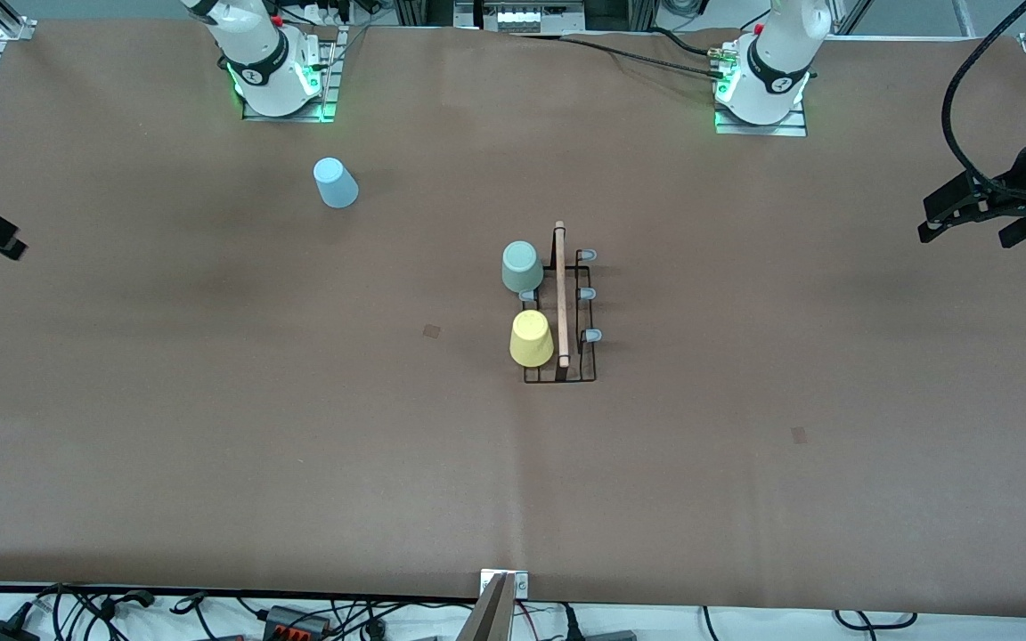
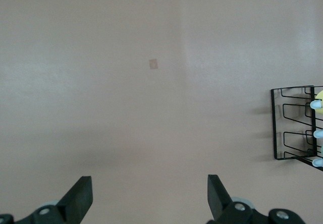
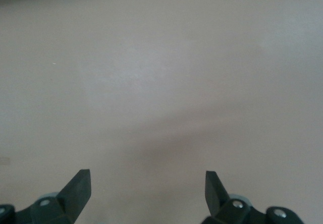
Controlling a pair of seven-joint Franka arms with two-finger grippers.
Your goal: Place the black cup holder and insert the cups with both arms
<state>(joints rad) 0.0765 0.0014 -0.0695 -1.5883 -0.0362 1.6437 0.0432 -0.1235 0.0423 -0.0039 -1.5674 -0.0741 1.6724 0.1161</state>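
While both grippers, left [image 2: 150, 199] and right [image 3: 146, 196], hung empty and spread, the blue cup [image 1: 335, 182] lay well apart from them, awaiting racking on the holder [image 1: 560, 307].

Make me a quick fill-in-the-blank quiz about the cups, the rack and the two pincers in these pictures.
1. The cup standing alone near the right arm's base is light ____.
2. On the black cup holder, the yellow cup sits nearer the front camera than the ____ cup.
3. The left pincer and right pincer both hold ____.
4. The holder's handle is made of ____.

Missing words: blue; green; nothing; wood
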